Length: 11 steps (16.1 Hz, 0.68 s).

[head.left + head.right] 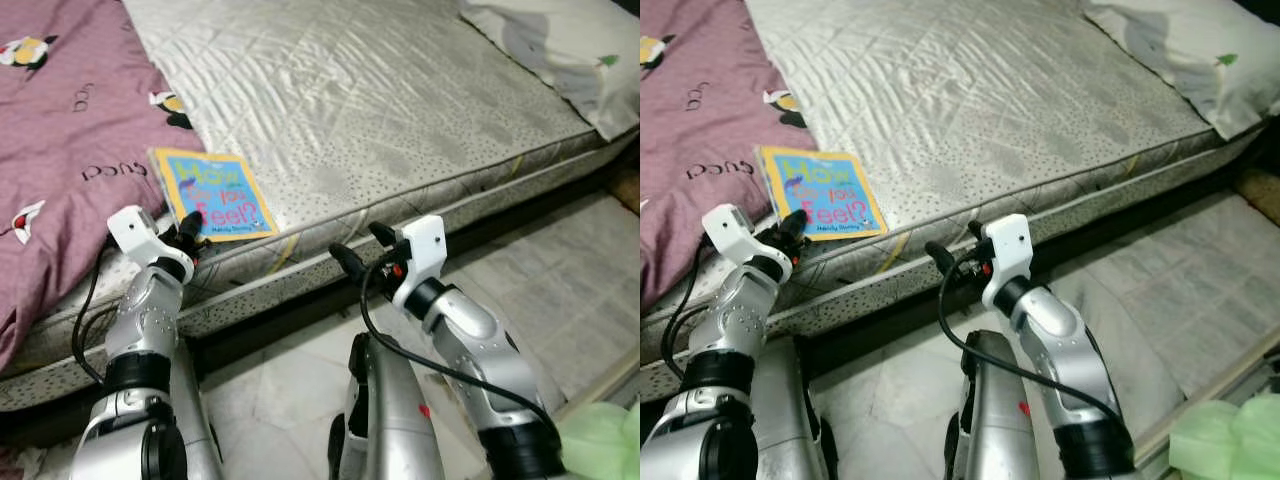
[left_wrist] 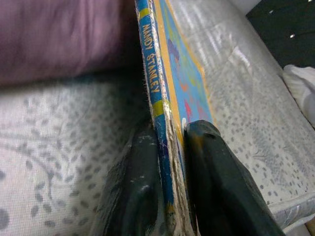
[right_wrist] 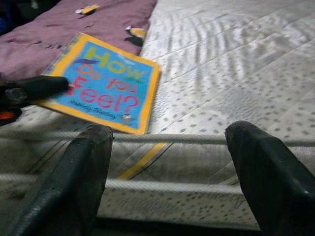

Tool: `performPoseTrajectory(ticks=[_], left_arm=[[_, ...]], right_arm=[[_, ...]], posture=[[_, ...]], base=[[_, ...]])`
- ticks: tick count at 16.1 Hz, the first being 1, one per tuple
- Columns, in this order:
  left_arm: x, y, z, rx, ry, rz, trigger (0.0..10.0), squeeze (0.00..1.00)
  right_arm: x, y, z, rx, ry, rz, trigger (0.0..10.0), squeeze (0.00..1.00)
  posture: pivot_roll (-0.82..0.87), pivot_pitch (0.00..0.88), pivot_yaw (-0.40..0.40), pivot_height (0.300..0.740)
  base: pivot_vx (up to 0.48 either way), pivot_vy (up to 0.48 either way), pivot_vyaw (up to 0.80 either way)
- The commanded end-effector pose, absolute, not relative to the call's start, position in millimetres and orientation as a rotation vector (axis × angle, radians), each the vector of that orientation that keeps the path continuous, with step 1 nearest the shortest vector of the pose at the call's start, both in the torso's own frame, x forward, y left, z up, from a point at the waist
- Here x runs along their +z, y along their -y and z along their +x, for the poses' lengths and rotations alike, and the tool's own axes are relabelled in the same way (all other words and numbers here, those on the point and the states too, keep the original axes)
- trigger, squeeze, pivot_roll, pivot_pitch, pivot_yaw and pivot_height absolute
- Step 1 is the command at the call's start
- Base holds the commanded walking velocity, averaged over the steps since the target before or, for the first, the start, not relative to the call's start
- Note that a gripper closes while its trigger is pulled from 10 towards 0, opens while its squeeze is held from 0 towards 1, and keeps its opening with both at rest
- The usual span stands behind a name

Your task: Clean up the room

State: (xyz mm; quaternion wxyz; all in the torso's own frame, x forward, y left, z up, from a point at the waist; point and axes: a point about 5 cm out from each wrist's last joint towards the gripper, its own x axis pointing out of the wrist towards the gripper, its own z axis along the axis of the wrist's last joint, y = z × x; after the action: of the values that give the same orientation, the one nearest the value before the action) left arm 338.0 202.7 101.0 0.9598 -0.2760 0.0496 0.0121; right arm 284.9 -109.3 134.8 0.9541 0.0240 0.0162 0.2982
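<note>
One purple blanket [image 1: 60, 120] at far left, spread over the mattress [image 1: 380, 110] and printed with small penguin figures. One book [image 1: 212, 193] just right of the blanket's edge, tilted on the mattress near its front edge, cover up, blue with a yellow border and the title "How Do You Feel?". Long axis running from the front edge back across the mattress, slightly angled; top of the title toward the far side, spine toward the blanket. One left tool [image 1: 185, 232] at the book's near corner, its two black fingers [image 2: 216, 172] clamped on the book, one above the cover and one below, spine lettering between them in the left wrist view. One right tool [image 1: 362, 247] further right, in front of the mattress side and well apart from the book, fingers [image 3: 83, 167] spread wide, holding nothing. One pale pillow [image 1: 570, 50] at the far right corner of the mattress. One light green bag-like thing [image 1: 600, 440] on the floor, lower right of the mattress.
</note>
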Motion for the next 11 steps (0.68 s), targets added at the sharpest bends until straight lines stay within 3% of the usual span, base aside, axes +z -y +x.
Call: performPoseTrajectory(ticks=[1,3,6,11], left_arm=[[100.4,-201.6,335.2,0.029,-0.110,-0.538,0.0,0.00],[105.4,-192.0,323.9,0.009,-0.067,-0.496,0.0,0.00],[134.6,-183.1,311.8,-0.031,0.090,-0.268,0.0,0.00],[152.7,-179.3,293.0,-0.042,0.191,-0.137,0.0,0.00]], right_arm=[[134.5,111.4,286.6,0.584,-0.022,0.035,10.0,0.00],[134.3,113.3,292.1,0.538,-0.005,0.035,10.0,0.00],[128.3,111.6,297.9,0.499,-0.005,0.054,10.0,0.00],[133.6,115.4,310.9,0.372,0.069,0.100,10.0,0.00]], posture=[[0.00,0.066,-0.087,0.492],[0.02,0.046,-0.074,0.492],[0.04,0.009,-0.060,0.492],[0.07,0.000,-0.042,0.492]], base=[[0.000,0.000,0.00],[0.000,0.000,0.00],[0.000,0.000,0.00],[0.000,0.000,0.00]])
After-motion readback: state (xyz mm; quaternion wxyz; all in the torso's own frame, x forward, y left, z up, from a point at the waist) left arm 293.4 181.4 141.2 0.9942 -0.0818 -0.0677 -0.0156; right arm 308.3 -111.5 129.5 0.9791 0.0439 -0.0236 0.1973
